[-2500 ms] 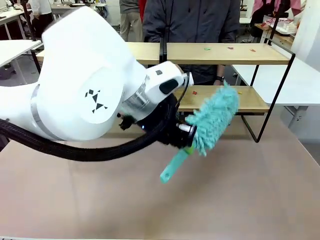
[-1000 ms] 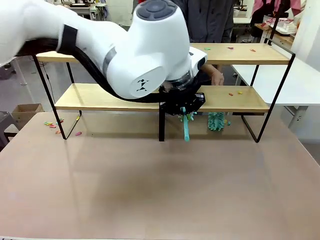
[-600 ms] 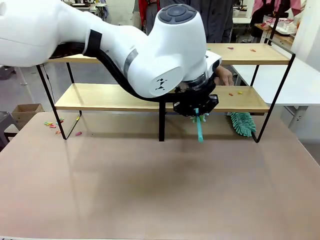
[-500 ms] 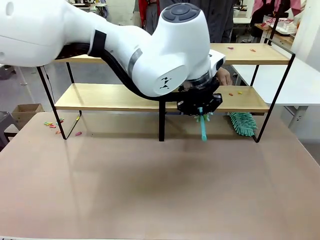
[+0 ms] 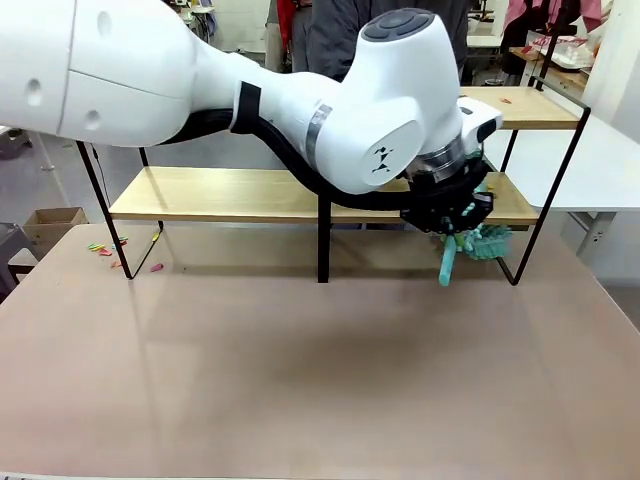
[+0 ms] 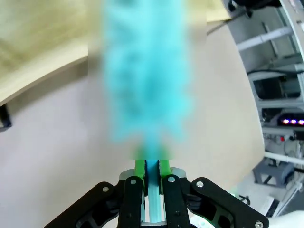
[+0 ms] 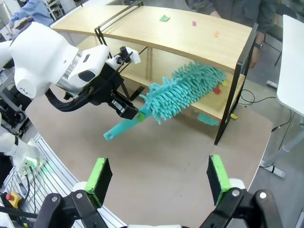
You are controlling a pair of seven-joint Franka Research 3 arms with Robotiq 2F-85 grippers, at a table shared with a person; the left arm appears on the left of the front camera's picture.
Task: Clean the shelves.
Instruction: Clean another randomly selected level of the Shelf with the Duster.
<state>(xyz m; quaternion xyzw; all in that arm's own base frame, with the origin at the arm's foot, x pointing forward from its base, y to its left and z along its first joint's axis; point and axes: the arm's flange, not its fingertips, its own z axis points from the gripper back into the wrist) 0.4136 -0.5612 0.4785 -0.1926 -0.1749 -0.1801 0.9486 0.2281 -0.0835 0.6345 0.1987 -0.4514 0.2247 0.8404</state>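
The shelves (image 5: 220, 195) stand across the far side of the table, two light wooden boards in a black frame (image 7: 142, 28). My left gripper (image 5: 455, 230) is shut on the handle of a teal fluffy duster (image 5: 490, 241) at the right end of the lower board. In the left wrist view the gripper (image 6: 152, 178) clamps the teal handle and the duster head (image 6: 147, 71) is blurred. The right wrist view has the duster (image 7: 183, 90) reaching in between the two boards. My right gripper (image 7: 158, 175) hangs open above the table with nothing between its fingers.
Small coloured scraps (image 7: 194, 23) lie on the top board, more (image 7: 217, 90) on the lower one and on the table at the left (image 5: 105, 250). A person (image 5: 340, 30) stands behind the shelves. A white table (image 5: 600, 160) is at the right, a cardboard box (image 5: 50, 220) at the left.
My left arm has swept the duster rightwards along the lower board, from near the central post to the right end. The grip on the handle has stayed the same.
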